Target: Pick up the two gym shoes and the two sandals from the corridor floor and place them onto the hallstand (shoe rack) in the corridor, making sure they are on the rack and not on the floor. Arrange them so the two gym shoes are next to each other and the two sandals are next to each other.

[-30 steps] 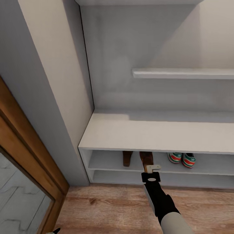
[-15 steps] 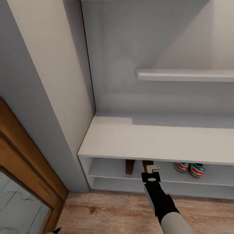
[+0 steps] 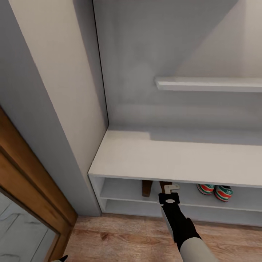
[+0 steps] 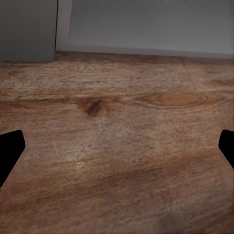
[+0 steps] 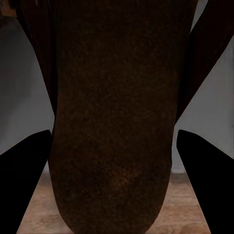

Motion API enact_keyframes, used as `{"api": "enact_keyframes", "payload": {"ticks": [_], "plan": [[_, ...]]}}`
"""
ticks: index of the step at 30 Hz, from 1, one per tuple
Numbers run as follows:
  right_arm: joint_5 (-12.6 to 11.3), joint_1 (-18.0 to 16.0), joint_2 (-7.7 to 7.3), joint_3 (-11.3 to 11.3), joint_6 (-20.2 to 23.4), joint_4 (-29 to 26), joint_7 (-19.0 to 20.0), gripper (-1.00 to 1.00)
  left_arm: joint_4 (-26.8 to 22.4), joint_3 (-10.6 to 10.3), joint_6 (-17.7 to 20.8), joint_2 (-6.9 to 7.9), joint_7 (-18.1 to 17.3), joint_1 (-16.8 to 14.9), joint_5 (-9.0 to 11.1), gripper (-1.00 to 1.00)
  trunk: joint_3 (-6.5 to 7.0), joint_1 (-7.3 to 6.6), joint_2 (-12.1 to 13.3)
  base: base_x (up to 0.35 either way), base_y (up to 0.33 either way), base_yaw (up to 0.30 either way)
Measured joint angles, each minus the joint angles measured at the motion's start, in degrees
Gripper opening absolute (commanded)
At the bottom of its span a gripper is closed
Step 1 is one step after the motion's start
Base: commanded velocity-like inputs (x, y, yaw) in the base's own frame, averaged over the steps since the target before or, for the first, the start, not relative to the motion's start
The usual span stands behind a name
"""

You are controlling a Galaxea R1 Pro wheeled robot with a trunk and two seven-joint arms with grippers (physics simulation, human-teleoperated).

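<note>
One brown sandal (image 3: 146,187) and striped gym shoes (image 3: 215,191) on the pale hallstand (image 3: 174,160) upper shelf

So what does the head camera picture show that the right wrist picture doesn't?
Head view alone: the long pale grey-white shoe rack, the white, green-and-orange gym shoes side by side on its upper open shelf, the floating wall shelf, and the wood-framed glass door. Right wrist view alone: a close-up of the sandal's dark brown underside between two black fingers set apart. Both show that sandal, the right pincer and the light brown wood-plank floor.
</note>
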Motion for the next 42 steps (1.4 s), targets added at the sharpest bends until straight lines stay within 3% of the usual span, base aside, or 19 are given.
{"api": "enact_keyframes", "payload": {"ticks": [42], "plan": [[0.0,0.0,0.00,0.1,0.0,0.0,0.0,-1.00,0.0,0.0,0.0,0.09,0.0,0.0,0.2,1.00,0.00,0.02,0.0,0.025,0.000,0.000]]}}
